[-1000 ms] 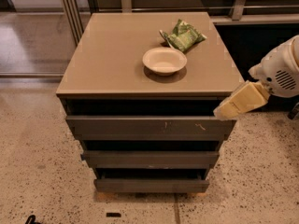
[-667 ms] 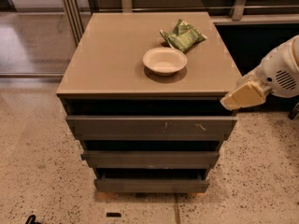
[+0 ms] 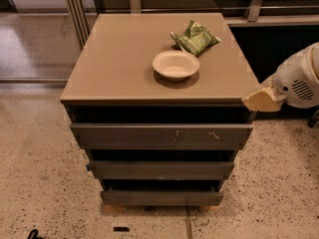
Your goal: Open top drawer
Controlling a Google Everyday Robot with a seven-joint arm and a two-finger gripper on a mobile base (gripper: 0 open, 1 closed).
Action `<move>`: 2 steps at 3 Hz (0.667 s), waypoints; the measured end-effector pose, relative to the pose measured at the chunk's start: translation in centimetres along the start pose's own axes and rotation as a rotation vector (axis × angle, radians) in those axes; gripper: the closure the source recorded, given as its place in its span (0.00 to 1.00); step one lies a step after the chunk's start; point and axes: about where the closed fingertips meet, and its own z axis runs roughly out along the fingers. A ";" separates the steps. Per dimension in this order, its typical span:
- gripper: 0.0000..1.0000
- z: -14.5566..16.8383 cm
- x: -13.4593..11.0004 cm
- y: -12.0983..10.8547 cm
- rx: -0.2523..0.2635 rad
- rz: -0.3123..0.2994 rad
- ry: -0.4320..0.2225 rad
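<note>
The top drawer (image 3: 159,134) is the widest dark grey flat front, with small pale scuffs right of centre, under the cabinet's tan top (image 3: 119,59). It sticks out a little further than the two narrower drawer fronts below. My gripper (image 3: 260,99) shows as a cream tip on a white arm at the right edge, level with the cabinet's front right corner and just above the drawer's right end, apart from its front.
A cream bowl (image 3: 175,64) and a green snack bag (image 3: 196,38) lie on the cabinet top. The middle drawer (image 3: 160,169) and bottom drawer (image 3: 162,198) sit below. Speckled floor surrounds the cabinet; a glass wall and dark shelving stand behind.
My gripper has stayed almost in place beside the cabinet's front right corner. The drawer has not moved.
</note>
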 end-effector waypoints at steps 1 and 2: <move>1.00 2.5 1.9 1.2 0.043 0.105 -0.075; 1.00 5.4 5.6 2.6 0.070 0.238 -0.124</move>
